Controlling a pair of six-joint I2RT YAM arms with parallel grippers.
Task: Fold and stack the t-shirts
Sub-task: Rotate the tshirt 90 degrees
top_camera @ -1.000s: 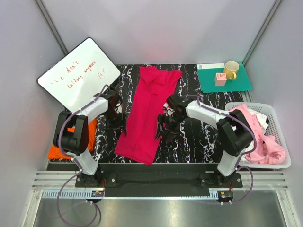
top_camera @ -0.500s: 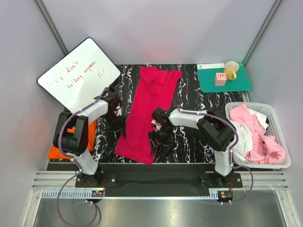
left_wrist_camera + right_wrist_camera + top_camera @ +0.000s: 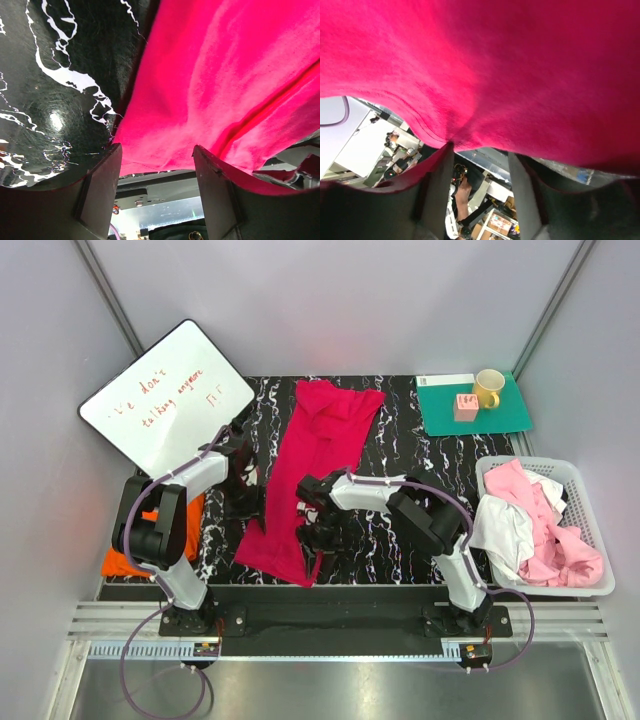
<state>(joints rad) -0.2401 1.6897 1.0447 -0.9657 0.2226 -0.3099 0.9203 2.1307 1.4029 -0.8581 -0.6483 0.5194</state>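
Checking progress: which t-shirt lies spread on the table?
The large magenta-red cloth t-shirt; the orange one is bunched at the left edge, pink and white ones fill the plastic basket.

Top view looks down, wrist views hug magenta shirt point(image 3: 312, 462)

A black desk veined with white marbling point(image 3: 420, 465) carries a rounded white whiteboard with red handwriting point(image 3: 165, 395), askew at its far left. Far right, a green rectangular mat point(image 3: 500, 418) bears a yellow ceramic mug point(image 3: 488, 387) just beside a small pink cube point(image 3: 465, 407). A white plastic lattice basket point(image 3: 572, 478) sits at the right edge.
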